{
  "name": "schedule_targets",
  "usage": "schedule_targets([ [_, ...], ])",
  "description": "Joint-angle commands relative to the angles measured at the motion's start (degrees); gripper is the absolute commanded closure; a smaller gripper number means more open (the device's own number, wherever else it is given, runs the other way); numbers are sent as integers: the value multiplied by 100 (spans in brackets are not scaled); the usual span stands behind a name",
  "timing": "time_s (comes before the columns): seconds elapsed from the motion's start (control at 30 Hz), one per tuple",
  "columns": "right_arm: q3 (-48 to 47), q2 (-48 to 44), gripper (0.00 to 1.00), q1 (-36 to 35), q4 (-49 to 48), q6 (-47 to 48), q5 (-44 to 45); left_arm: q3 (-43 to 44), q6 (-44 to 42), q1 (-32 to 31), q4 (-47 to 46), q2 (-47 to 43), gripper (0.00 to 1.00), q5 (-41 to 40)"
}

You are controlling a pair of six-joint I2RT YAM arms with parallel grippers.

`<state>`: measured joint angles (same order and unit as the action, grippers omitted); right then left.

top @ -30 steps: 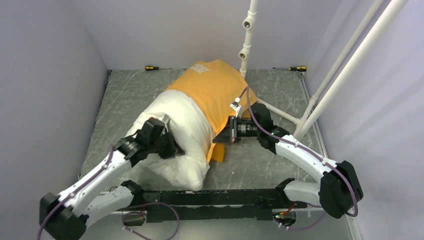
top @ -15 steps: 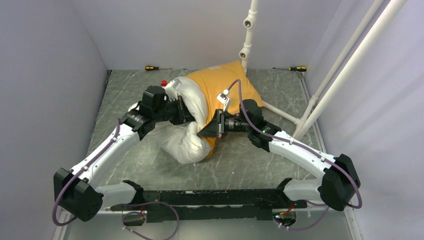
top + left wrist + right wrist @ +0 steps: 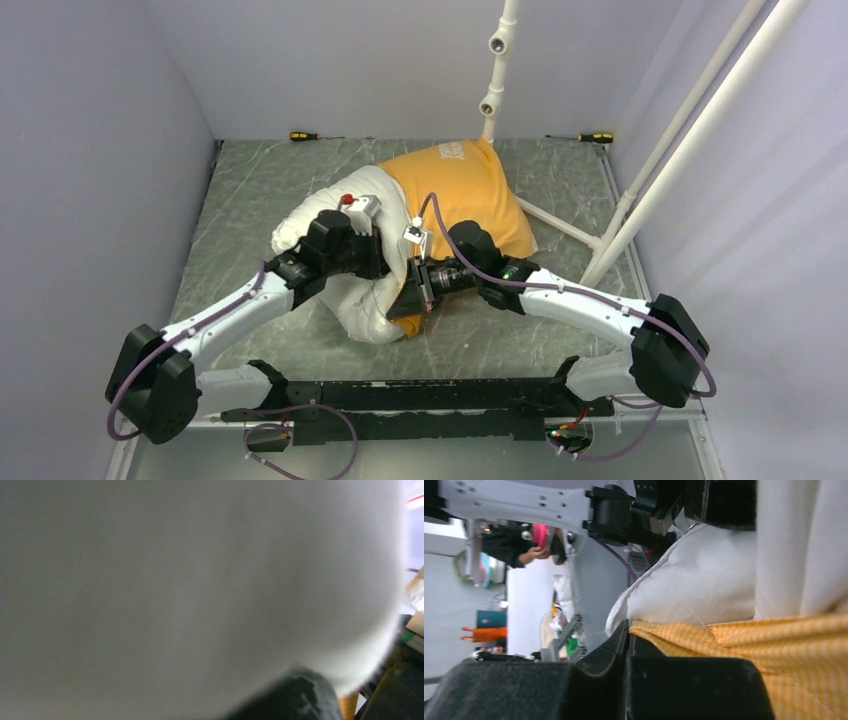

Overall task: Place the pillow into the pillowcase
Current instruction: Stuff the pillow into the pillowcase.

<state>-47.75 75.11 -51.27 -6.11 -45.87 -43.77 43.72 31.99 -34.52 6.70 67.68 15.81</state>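
Where the right tool [image 3: 626,639] clamps the pillowcase [image 3: 744,645], the pillow [image 3: 704,580] presses alongside.

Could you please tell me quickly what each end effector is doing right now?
Left end effector: closed, pinching the pillow.
Right end effector: closed on the pillowcase edge.

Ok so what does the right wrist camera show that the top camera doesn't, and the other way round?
Only the right wrist view shows the right pincer shut on the hem of the pillowcase, close enough to see its checked weave. Only the top view shows the two screwdrivers at the far edge and the white pipe frame. Both show the pillow bulging out of the orange case.
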Motion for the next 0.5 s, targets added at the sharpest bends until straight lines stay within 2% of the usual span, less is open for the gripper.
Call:
schedule_targets([
  [0.0, -684, -130, 100, -838, 649, 907, -1223, -73, -127, -595, -2365, 968, 100, 8],
  [0.07, -779, -121, 96, -841, 1407, 1127, -323, -159, -128, -885, -2496, 1180, 100, -248],
  [0.1, -805, -159, 91, -841, 1732, 1174, 128, -215, -78, -961, -2547, 1246, 100, -325],
  [0.13, -847, -257, 75, -834, 2091, 1188, 792, -286, 2, -996, -2570, 1292, 100, -412],
  [0.17, -851, -388, 53, -833, 2457, 1156, 1270, -373, 68, -1008, -2595, 1296, 100, -504],
  [0.2, -857, -530, 40, -832, 2721, 1090, 1647, -465, 123, -1016, -2613, 1269, 100, -618],
  [0.23, -883, -699, 33, -832, 2954, 1047, 2006, -568, 184, -1017, -2632, 1232, 100, -741],
  [0.33, -1134, -1181, 25, -832, 3706, 1031, 2767, -746, 263, -1018, -2513, 1064, 100, -1056],
  [0.47, -1754, -1645, 25, -832, 4543, 1022, 3776, -760, 326, -1020, -2311, 920, 100, -1188],
])
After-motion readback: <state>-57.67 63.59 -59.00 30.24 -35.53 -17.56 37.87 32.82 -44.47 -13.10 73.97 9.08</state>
